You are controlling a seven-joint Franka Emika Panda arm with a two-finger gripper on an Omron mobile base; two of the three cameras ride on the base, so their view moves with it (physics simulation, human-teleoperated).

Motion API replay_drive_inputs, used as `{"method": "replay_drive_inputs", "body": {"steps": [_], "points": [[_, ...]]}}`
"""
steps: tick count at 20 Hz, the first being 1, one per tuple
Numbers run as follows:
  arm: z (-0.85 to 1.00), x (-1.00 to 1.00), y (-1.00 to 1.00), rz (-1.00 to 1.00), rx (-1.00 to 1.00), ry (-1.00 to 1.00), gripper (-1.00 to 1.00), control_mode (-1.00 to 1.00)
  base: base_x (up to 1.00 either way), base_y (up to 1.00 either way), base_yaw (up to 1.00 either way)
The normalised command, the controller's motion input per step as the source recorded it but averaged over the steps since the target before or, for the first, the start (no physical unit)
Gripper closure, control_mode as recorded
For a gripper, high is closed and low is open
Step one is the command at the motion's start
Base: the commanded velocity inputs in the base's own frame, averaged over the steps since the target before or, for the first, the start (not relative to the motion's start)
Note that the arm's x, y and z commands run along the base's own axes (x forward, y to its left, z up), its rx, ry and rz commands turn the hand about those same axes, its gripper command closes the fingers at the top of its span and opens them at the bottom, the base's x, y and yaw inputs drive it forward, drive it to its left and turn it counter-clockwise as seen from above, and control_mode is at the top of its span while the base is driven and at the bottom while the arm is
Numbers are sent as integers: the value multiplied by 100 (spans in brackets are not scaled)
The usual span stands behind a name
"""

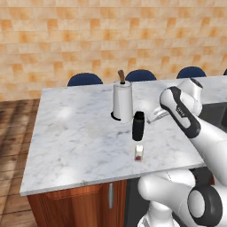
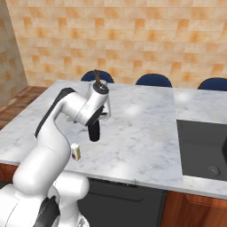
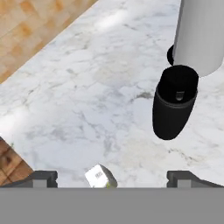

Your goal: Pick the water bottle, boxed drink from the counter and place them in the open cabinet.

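- My claw [image 3: 112, 177] hangs above the marble surface [image 1: 75, 133], its two dark tips spread wide at the bottom of the hand view with nothing between them.
- The water bottle [image 1: 138, 126] stands upright at centre frame, just in front of the paper-towel roll [image 1: 123, 101].
- The boxed drink [image 1: 139, 153] stands below the bottle, near the surface's front edge.
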Motion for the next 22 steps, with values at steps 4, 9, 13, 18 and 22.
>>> {"method": "replay_drive_inputs", "body": {"steps": [4,9,13,18,22], "points": [[-48,0,0,11,0,0,-100,-100,0,0,0],[-41,0,0,8,0,-1,-100,-100,0,0,0],[-47,0,0,9,1,-4,-100,-100,0,0,0],[-52,3,0,13,6,-6,-100,-100,0,0,0],[-52,1,0,15,12,-7,-100,-100,0,0,0]]}}
